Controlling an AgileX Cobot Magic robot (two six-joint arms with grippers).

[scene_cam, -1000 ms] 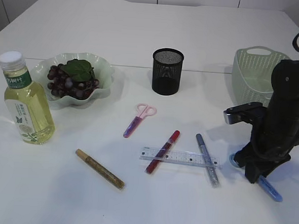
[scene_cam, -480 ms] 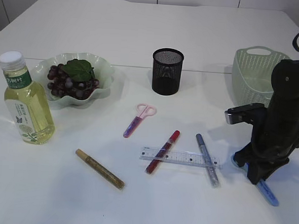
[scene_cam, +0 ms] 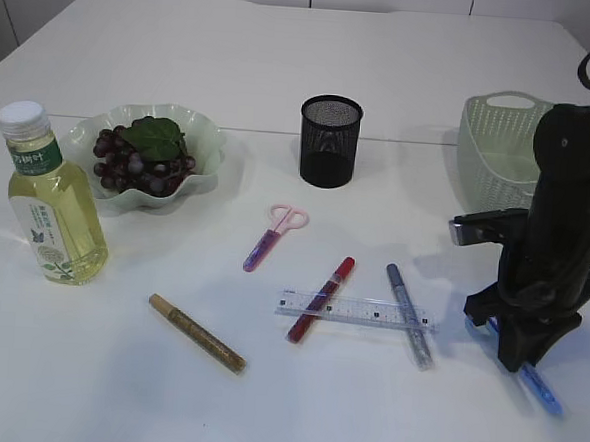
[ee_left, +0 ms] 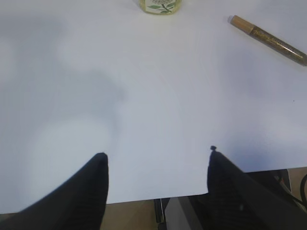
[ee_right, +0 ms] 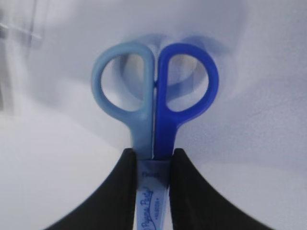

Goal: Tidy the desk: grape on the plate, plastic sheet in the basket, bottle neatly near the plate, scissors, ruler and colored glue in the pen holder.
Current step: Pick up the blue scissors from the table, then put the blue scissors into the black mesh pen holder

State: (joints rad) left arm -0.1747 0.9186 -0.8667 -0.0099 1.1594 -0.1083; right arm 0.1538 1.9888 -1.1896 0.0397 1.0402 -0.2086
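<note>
With my right gripper [ee_right: 152, 167] clamped on the blue scissors [ee_right: 154, 108], left gripper [ee_left: 156, 179] open and idle, next I needed to lift toward the pen holder [scene_cam: 330, 141].

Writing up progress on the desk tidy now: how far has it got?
Done: the grapes lie on the plate, the bottle beside it. In hand: the right gripper is shut on the blue scissors. Left: pink scissors, ruler and glue pens on the table, pen holder unfilled.
</note>
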